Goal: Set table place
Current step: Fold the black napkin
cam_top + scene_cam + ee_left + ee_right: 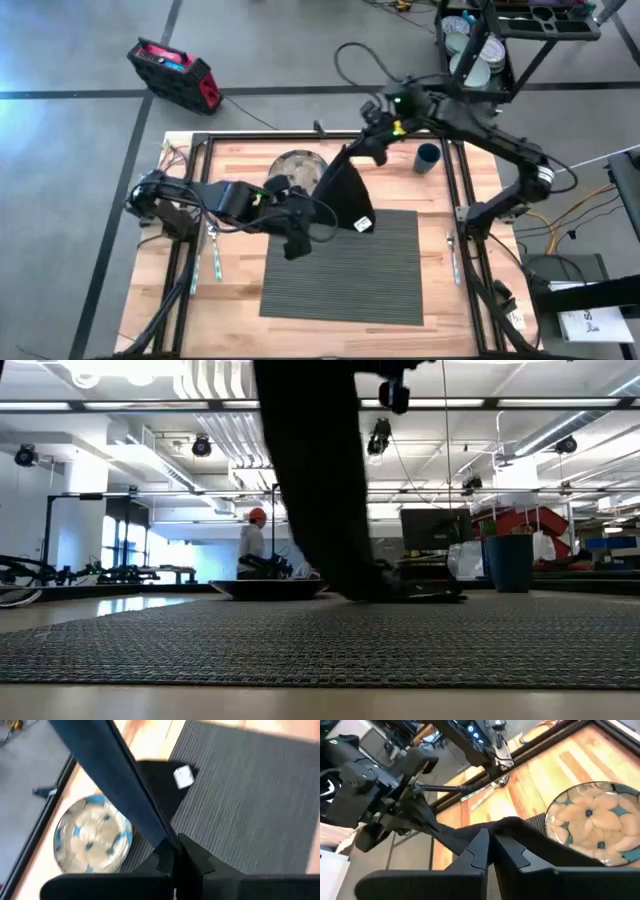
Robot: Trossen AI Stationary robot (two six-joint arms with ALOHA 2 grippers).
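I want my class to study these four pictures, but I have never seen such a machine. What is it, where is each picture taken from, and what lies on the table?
It is a robot with two dark arms at a wooden table. One picture looks down from above, one looks level across the tabletop, and two come from cameras on the wrists. On the table lie a grey striped placemat, a flowered plate and a blue cup. The left gripper and right gripper each pinch a black napkin, holding it stretched between them above the placemat.
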